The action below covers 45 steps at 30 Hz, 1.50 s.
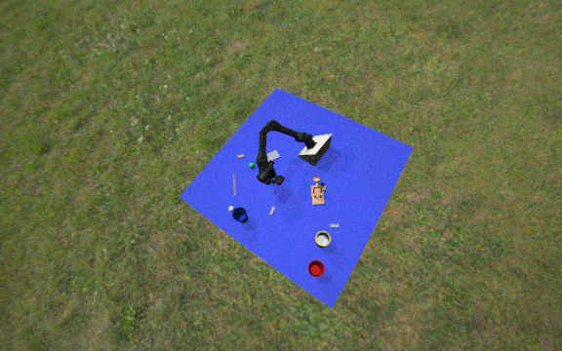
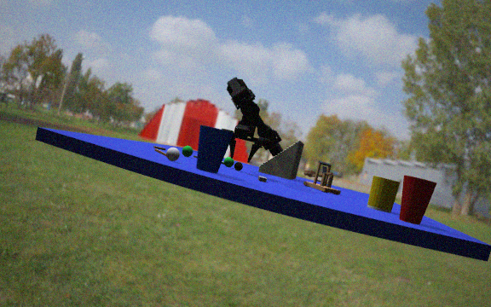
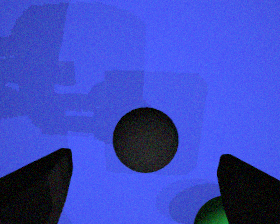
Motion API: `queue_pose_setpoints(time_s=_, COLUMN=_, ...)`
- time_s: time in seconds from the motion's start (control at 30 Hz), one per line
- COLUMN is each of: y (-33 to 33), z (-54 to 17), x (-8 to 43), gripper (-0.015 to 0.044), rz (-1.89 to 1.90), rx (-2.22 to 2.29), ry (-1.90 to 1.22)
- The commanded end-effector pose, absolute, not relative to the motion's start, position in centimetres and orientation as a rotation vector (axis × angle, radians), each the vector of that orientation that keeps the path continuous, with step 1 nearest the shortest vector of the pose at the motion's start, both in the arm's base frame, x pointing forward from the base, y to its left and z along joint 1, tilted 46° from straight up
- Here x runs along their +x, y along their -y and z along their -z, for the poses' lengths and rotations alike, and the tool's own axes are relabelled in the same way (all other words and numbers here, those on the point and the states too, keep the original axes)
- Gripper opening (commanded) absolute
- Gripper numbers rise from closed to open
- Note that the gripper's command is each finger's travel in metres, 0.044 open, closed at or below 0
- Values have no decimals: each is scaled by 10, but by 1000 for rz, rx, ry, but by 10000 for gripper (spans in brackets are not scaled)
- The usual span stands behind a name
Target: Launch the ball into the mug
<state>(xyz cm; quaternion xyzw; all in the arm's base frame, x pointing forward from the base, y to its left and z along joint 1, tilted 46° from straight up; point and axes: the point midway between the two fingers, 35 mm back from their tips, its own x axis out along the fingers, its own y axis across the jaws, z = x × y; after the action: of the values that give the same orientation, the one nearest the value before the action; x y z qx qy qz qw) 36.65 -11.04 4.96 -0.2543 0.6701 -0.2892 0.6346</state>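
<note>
A black ball (image 2: 238, 166) (image 3: 145, 140) lies on the blue mat. My gripper (image 2: 241, 159) (image 3: 145, 163) is open and points down above the black ball, which shows between the two fingertips in the wrist view; nothing is held. In the top view the arm hides the fingertips and this ball. The wooden catapult (image 1: 315, 195) (image 2: 324, 188) stands right of the gripper in the top view, its round spoon end toward the arm's base. The yellow mug (image 1: 323, 246) (image 2: 383, 194) stands upright beyond the catapult's other end.
One green ball (image 2: 228, 162) (image 3: 211, 214) lies close to the right finger in the wrist view. Another green ball (image 1: 251, 165) (image 2: 187, 151), a white ball (image 1: 230, 209) (image 2: 172, 153), a blue cup (image 1: 240, 214) (image 2: 213, 149), a red cup (image 1: 316, 268) (image 2: 417, 200) and a grey plate (image 1: 273, 156) stand around.
</note>
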Motion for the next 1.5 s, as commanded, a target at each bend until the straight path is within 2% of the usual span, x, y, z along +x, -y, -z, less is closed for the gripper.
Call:
queue_pose_setpoints(time_s=0.0, y=116, z=-44, x=365, gripper=300, rz=660, rx=-592, ry=-1536)
queue_pose_setpoints(time_s=0.5, y=132, z=-29, x=363, gripper=300, rz=661, rx=-594, ry=-1536)
queue_pose_setpoints(time_s=0.7, y=132, z=-29, x=363, gripper=142, rz=661, rx=-594, ry=-1536)
queue_pose_setpoints(time_s=0.97, y=132, z=-29, x=363, gripper=89, rz=661, rx=-594, ry=-1536)
queue_pose_setpoints(time_s=1.07, y=128, z=-32, x=364, gripper=10, rz=661, rx=-593, ry=-1536)
queue_pose_setpoints(time_s=1.1, y=125, z=-36, x=365, gripper=0, rz=659, rx=-592, ry=-1536)
queue_pose_setpoints(time_s=1.47, y=71, z=-92, x=368, gripper=0, rz=652, rx=-589, ry=-1537)
